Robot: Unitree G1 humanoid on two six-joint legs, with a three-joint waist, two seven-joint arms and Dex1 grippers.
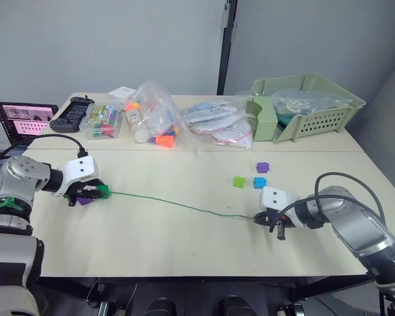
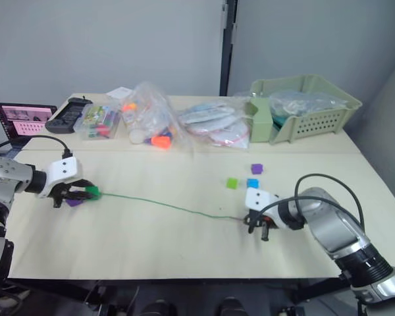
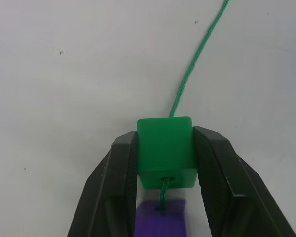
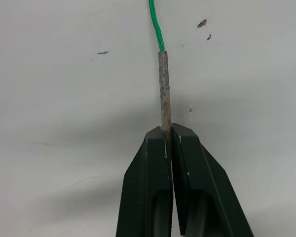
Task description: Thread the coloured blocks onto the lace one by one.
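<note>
A thin green lace (image 1: 178,203) runs across the table between my two grippers. At the left, my left gripper (image 1: 92,193) is shut on a dark green block (image 3: 166,152) strung on the lace, with a purple block (image 3: 162,220) strung just behind it. My right gripper (image 1: 266,221) is shut on the lace's stiff grey tip (image 4: 164,89), low over the table. Loose on the table beyond the right gripper lie a light green block (image 1: 238,182), a blue block (image 1: 259,182) and a purple block (image 1: 262,167).
Along the far side stand a green basket (image 1: 316,108), clear bags of toys (image 1: 155,118) and a clear box (image 1: 102,122). A black controller (image 1: 71,113) and a laptop (image 1: 26,120) are at the far left. Black cables loop off both arms.
</note>
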